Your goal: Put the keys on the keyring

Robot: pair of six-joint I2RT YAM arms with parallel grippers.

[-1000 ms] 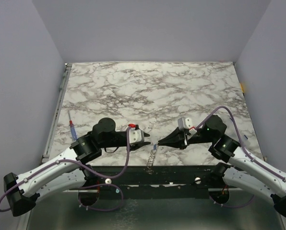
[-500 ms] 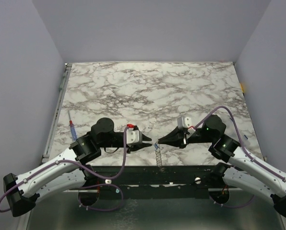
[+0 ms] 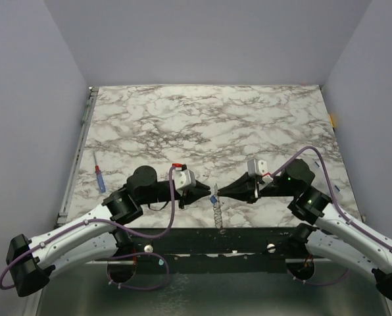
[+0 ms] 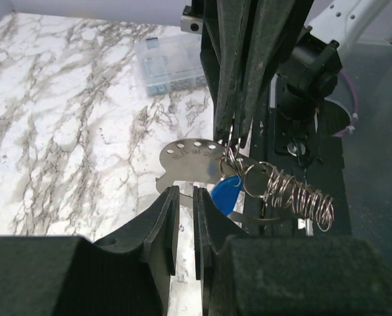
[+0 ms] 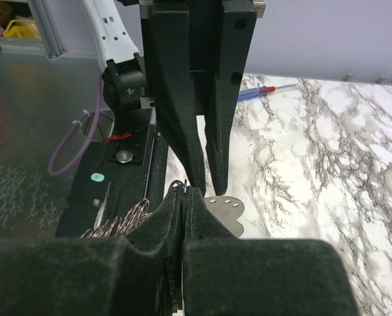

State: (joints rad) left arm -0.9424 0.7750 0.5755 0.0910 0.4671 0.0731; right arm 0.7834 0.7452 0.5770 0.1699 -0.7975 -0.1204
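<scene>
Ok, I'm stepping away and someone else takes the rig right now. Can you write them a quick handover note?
Left end effector: jaws nearly closed with a narrow gap, tips at the silvery key; no grip visible.
Right end effector: shut on the keyring, holding it in the air at the near edge of the table.
Blue key and chain hang at the keyring, beside the silvery key.
Done: bundle is up between the arms; whether either key is fully threaded cannot be told.
Left: finish threading the keys.
Screwdriver lies at far left, untouched.
</scene>
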